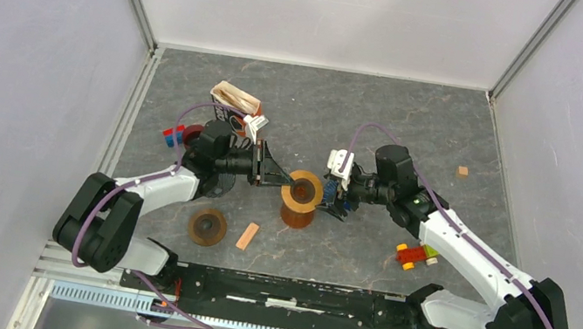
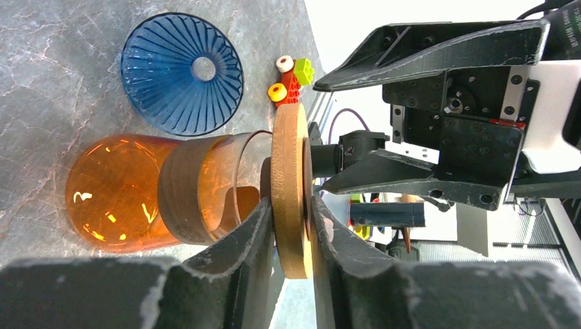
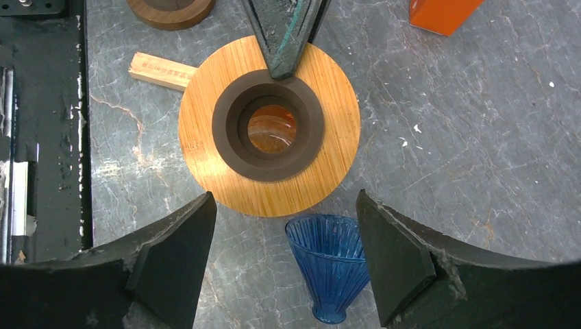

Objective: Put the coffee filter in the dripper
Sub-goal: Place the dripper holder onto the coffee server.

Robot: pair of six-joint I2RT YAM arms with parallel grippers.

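Top external view: what looks like a filter pack (image 1: 237, 101), tan and white, stands on the tabletop (image 1: 418, 123) at about 10 o'clock from the amber glass carafe (image 1: 297, 211). It is just behind the left wrist, and neither hand touches it. No single filter can be made out apart from the pack.

A paper filter is probably very light, limp and easily creased, and the sheets likely cling together. Pinching one lightly at its upper edge or seam seems the safest hold.

The blue ribbed dripper (image 3: 329, 264) lies on its side on the tabletop just beside the carafe, at about 3 o'clock in the top view. It is not seated on anything, and its mouth faces the left wrist camera.

A wooden collar (image 3: 332, 144) with a dark inner ring caps the carafe. The left hand (image 2: 292, 229) pinches the collar's rim, one finger against each face. The right hand (image 3: 284, 202) hangs spread wide above the dripper, holding nothing.

From above, the right hand hides nearly all of the dripper. The right wrist view crops the pack to an orange corner. A small wood block (image 3: 161, 68) and a second wooden ring (image 1: 207, 226) lie near 7 o'clock.
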